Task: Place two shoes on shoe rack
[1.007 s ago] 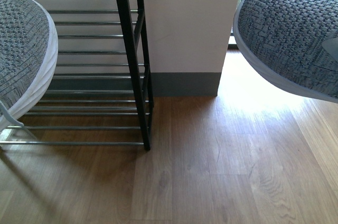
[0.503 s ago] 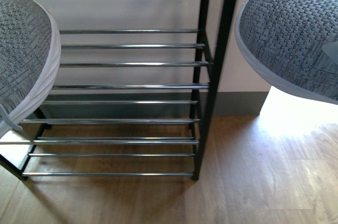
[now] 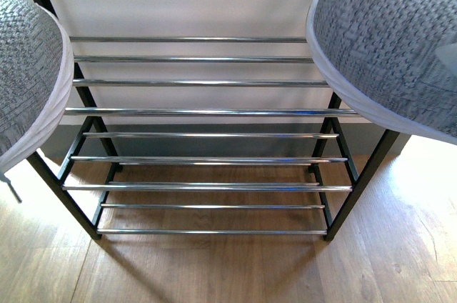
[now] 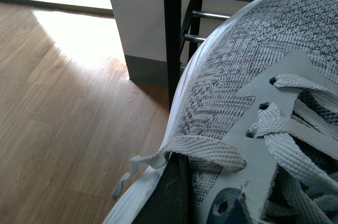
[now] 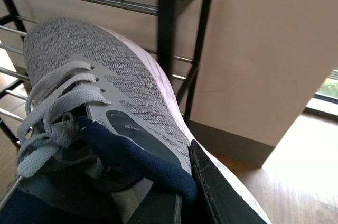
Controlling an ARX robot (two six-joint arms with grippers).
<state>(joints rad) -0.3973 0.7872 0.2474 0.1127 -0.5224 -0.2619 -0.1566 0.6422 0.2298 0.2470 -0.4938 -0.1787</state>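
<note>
Two grey knit sneakers with white soles hang in the air in front of the shoe rack (image 3: pixel 207 111), a black frame with chrome rods. The left shoe (image 3: pixel 25 74) shows its toe at the left edge of the front view, and the right shoe (image 3: pixel 389 38) shows its toe at the upper right. My left gripper (image 4: pixel 195 203) is shut on the left shoe (image 4: pixel 248 76) near its laces. My right gripper (image 5: pixel 185 192) is shut on the navy collar of the right shoe (image 5: pixel 105 92). The rack's black post (image 4: pixel 172 34) stands just past the left toe, and the rack (image 5: pixel 169 12) also rises behind the right toe.
The rack stands on a wooden floor (image 3: pixel 214 274) against a white wall (image 3: pixel 193 3) with a dark baseboard (image 3: pixel 214 144). A white pillar (image 5: pixel 264 49) stands beside the rack. Bright window light falls on the floor (image 4: pixel 63 28) to the side.
The front view has swung until the rack, first at the far left, sits centred between the two shoes. Both shoes keep their places in the frame, still held.
</note>
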